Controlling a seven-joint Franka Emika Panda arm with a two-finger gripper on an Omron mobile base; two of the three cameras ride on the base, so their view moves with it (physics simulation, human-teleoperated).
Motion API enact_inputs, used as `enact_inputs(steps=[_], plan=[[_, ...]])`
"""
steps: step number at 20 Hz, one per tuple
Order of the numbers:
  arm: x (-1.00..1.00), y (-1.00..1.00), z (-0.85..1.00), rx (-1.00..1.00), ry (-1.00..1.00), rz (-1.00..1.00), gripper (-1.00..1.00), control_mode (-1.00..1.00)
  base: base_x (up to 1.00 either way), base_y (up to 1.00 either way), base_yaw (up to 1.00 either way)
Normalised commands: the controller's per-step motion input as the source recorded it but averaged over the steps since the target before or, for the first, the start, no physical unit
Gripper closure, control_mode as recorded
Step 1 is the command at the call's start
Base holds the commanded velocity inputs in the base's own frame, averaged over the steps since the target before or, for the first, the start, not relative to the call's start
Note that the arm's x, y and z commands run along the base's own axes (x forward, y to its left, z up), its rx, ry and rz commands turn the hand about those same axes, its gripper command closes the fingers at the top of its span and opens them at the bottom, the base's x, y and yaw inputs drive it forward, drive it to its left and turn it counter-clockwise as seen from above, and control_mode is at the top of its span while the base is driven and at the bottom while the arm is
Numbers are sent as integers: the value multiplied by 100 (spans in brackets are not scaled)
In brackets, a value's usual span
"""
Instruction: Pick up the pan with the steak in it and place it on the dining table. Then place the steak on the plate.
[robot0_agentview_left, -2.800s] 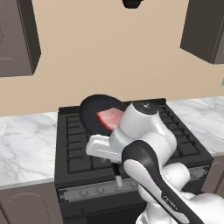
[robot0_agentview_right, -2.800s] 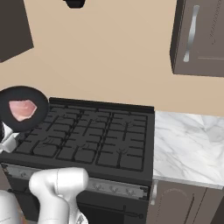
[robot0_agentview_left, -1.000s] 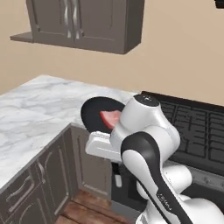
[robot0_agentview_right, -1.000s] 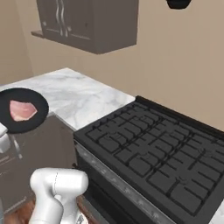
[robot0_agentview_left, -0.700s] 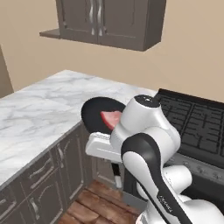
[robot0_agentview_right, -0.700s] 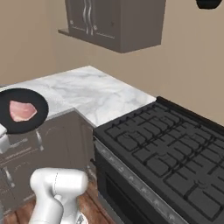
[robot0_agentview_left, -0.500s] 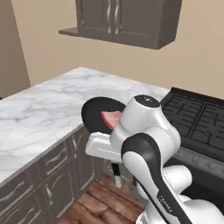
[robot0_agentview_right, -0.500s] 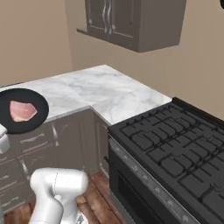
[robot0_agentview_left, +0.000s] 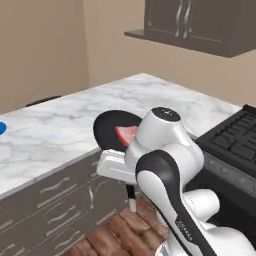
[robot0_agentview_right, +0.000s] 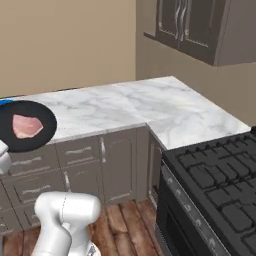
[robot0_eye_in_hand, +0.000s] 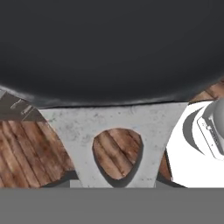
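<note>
Pan (robot0_agentview_right: 26, 126): round black pan, held up in the air in front of the grey lower cabinets (robot0_agentview_right: 95, 165), tilted with its handle side lower, above the wooden floor (robot0_agentview_left: 107, 235); it touches no counter. In the left base view it shows partly behind the white arm (robot0_agentview_left: 165, 165).
Pan handle (robot0_eye_in_hand: 116, 140): in the hand view, a light grey tapered piece with a hanging hole; the wooden floor shows through the hole.
Steak (robot0_agentview_right: 27, 126): pink-red slab with paler edges, it lies flat inside the pan, near its middle. In the left base view only one corner of it shows beside the arm.
Gripper: the fingertips are not clear in any view, but the pan handle lies right at the hand and the pan hangs free of all support, so the fingers are clenched on the pan handle.
Dining table (robot0_agentview_left: 55, 125): long white-grey marble top on grey cabinets, left of and behind the pan.
Plate (robot0_agentview_left: 1, 128): a bright blue edge at the far left of the marble top, well apart from the pan.
Stove (robot0_agentview_right: 215, 185): black burner grates, at the right.
Upper cabinets (robot0_agentview_right: 200, 27): dark grey, on the beige wall.
</note>
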Motion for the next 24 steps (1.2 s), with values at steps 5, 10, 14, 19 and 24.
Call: enact_inputs(steps=[5, 10, 14, 19, 24], plan=[[0, 0, 0, 0, 0, 0, 100, 100, -6, 2, 50], [0, 0, 0, 0, 0, 0, 100, 100, -6, 0, 50], [0, 0, 0, 0, 0, 0, 100, 100, -14, 0, 46], [0, 0, 0, 0, 0, 0, 100, 100, 0, 0, 0], [0, 0, 0, 0, 0, 0, 100, 100, 15, 59, 0]])
